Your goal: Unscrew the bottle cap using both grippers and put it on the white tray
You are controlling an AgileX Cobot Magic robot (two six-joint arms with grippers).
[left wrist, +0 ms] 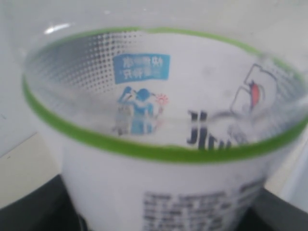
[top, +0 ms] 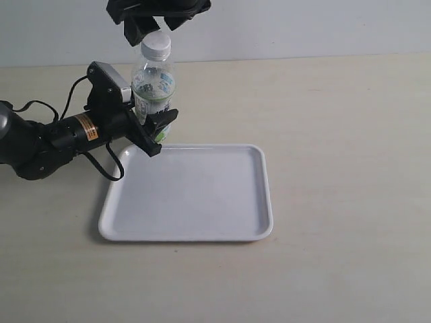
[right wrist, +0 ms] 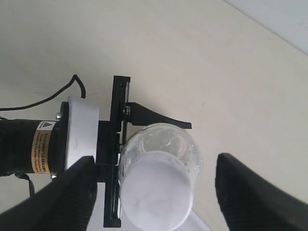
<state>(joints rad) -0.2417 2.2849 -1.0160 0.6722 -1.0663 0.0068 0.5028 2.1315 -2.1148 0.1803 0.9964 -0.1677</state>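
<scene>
The bottle cap [top: 157, 44] is white and round with a ribbed side. It sits screwed on the neck of the bottle [top: 153, 87], which is held upright just behind the far left corner of the white tray [top: 202, 195]. In the right wrist view the cap [right wrist: 156, 190] shows as a plain white disc above the clear shoulder of the bottle [right wrist: 166, 137]. The right gripper [top: 158, 25] hangs at the upper edge of the exterior view with its jaws spread, one black finger on each side of the cap and a gap left between each finger and the ribbed side. The left gripper [top: 165, 132] reaches in from the left with its jaws pinching the bottle low on the label; its grey-white box and orange label lie along the arm. A finger hides most of the bottle's base, so I cannot tell whether it rests on the surface [top: 337, 134]. In the left wrist view the bottle [left wrist: 163, 144] fills the picture: a white label edged by a green band, with blue print and dark lettering seen through the clear wall. The tray has rounded corners and a low raised rim, and its far left corner lies close to the left arm's cable. To its right and front the pale surface stretches wide.
</scene>
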